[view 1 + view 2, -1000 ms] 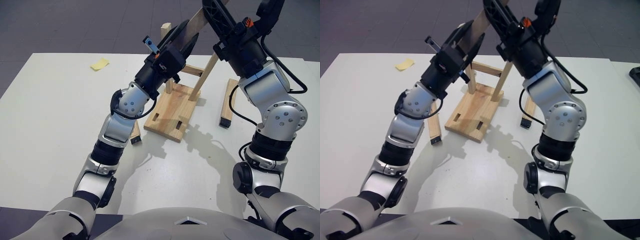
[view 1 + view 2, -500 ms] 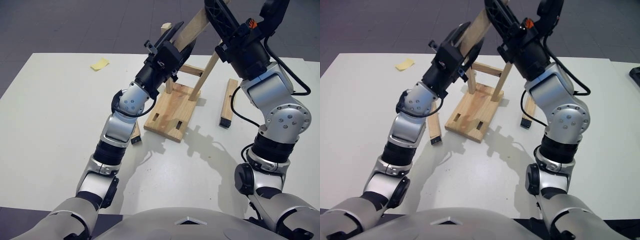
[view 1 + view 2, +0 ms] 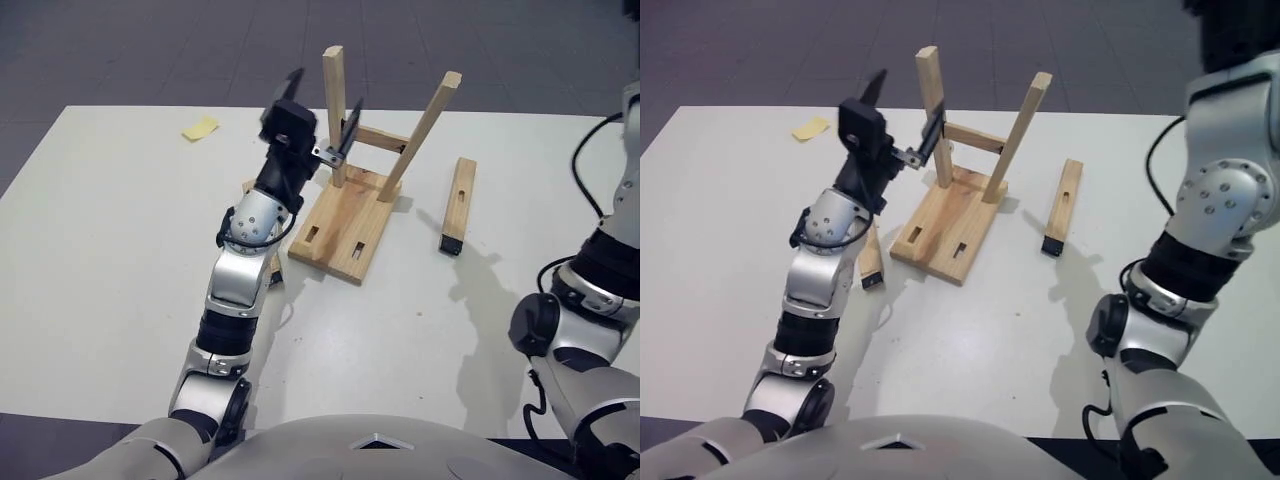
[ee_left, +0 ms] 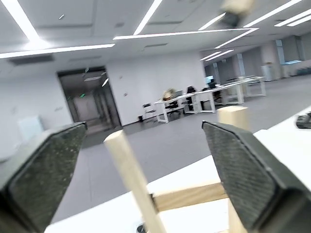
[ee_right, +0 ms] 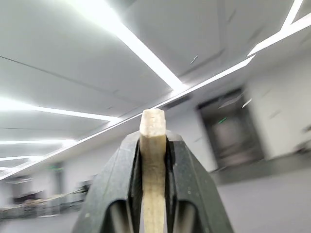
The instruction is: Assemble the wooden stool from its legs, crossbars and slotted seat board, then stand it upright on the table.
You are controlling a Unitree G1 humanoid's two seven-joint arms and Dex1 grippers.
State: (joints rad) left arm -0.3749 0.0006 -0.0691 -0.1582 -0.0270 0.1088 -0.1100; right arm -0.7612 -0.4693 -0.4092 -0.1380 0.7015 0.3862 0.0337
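Now, your left gripper (image 3: 318,112) spread wide just left of two upright legs (image 3: 333,100), crossbar (image 3: 380,140) joining them, seat board (image 3: 345,225) flat mid-table beneath, loose leg (image 3: 456,205) lying to its right, your right gripper (image 5: 153,141) clamped on a wooden stick (image 5: 153,194), possibly another crossbar.

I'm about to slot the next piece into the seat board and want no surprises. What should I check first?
1. Right gripper shut on a wooden piece: ok.
2. Left gripper open, holding nothing: ok.
3. Left fingers clear of the two standing legs: cannot tell; one finger overlaps the nearer leg.
4. Seat board flat on the table, two slots free: ok.
5. Crossbar joins both standing legs: ok; how deep they sit in the board: cannot tell.
6. Loose leg lies on the table apart from the board: ok.
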